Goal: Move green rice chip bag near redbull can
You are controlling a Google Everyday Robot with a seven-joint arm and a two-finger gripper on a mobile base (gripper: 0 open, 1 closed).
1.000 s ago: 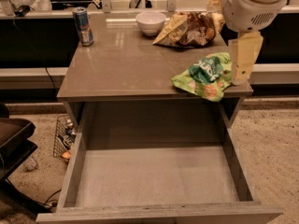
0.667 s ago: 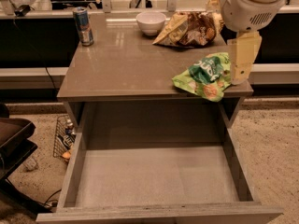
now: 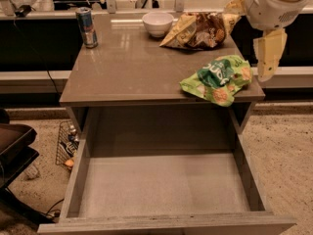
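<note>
The green rice chip bag point(image 3: 216, 78) lies crumpled at the table's front right corner, partly over the edge. The redbull can point(image 3: 86, 27) stands upright at the far left corner of the table top. My gripper point(image 3: 247, 42) hangs at the upper right, just above and to the right of the bag and not touching it. One cream finger point(image 3: 268, 54) points down beside the bag, the other point(image 3: 234, 6) sits higher, over the brown snack bag. The fingers stand apart and hold nothing.
A white bowl point(image 3: 157, 23) and a brown-and-yellow snack bag point(image 3: 195, 31) sit at the back of the grey table point(image 3: 127, 67). An open, bare drawer point(image 3: 161, 185) juts out below the table front. A wire basket point(image 3: 66, 143) and a dark chair point(image 3: 14, 146) stand at lower left.
My gripper has shifted slightly to the right and a little up, away from the green bag. The bag and the can have not moved.
</note>
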